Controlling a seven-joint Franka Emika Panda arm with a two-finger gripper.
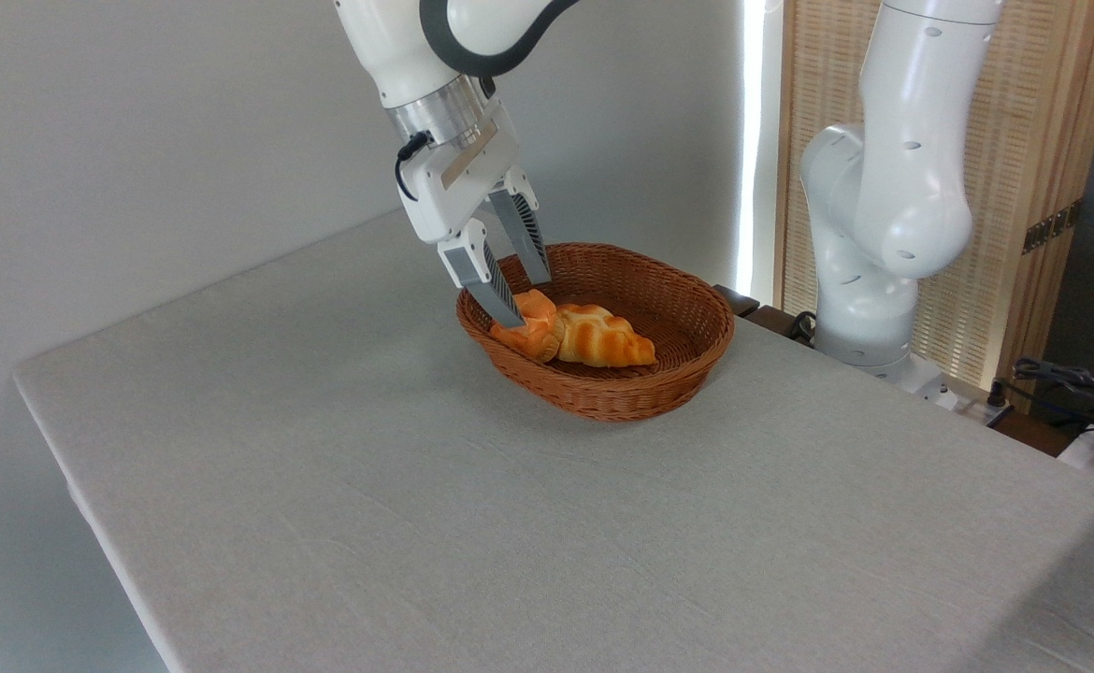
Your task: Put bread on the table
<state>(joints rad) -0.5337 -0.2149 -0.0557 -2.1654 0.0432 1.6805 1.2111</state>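
Observation:
The bread [533, 338], a small orange-golden bun, lies in the left end of the brown wicker basket [617, 404], touching a longer braided loaf [605, 340]. My gripper [525, 301] reaches down into the basket from above, tilted, and stands open. Its near finger [494, 290] comes down at the bun's left side and partly covers it. The far finger [530, 245] ends behind the bun near the basket's back wall. The bun sits low between the two fingertips, and no squeeze shows. The table [416, 486] is covered with a light grey cloth.
The basket stands at the table's far middle. A second white robot arm [884, 206] rises behind the table's right edge, in front of a wooden slatted screen. Cables and dark gear lie at the far right. A plain wall runs along the left.

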